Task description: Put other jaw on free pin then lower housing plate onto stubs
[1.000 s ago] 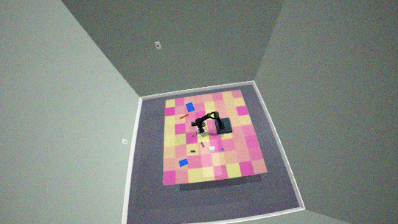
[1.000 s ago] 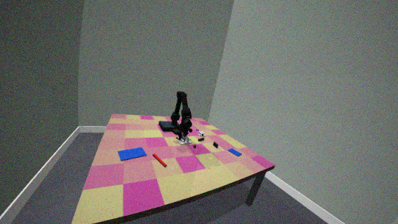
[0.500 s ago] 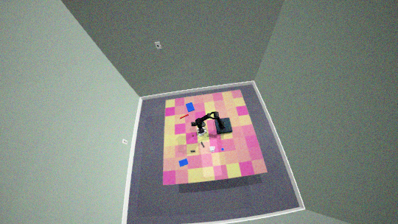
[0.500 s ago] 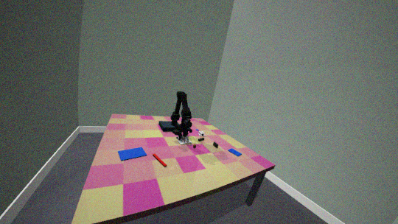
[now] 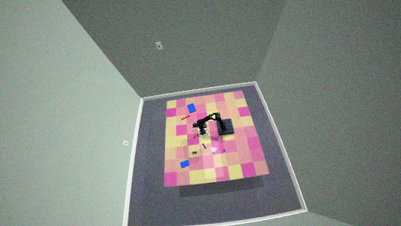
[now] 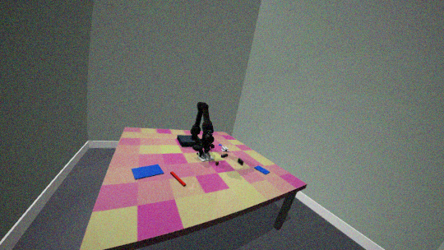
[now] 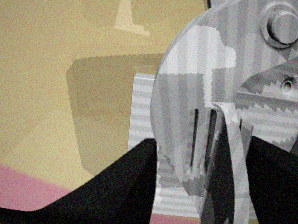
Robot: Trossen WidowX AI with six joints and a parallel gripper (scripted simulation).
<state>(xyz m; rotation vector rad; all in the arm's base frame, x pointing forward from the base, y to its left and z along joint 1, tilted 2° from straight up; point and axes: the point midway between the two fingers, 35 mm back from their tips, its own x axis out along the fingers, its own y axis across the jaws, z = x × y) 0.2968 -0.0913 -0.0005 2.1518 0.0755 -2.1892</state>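
Note:
My gripper is low over the grey gripper assembly. It is shut on a grey jaw, whose thin curved upright edge shows between the black fingers in the wrist view. Beneath lies a rounded, slotted grey plate on a paler base. A round stub stands at the upper right, and jagged edges show below it; I cannot tell whether they are meshed teeth or shadow. A separate white piece lies apart; whether it is the housing plate is unclear.
Dark blocks lie near the assembly. A large blue sheet, a red bar and a smaller blue sheet lie farther off. A dark box is by the arm's base.

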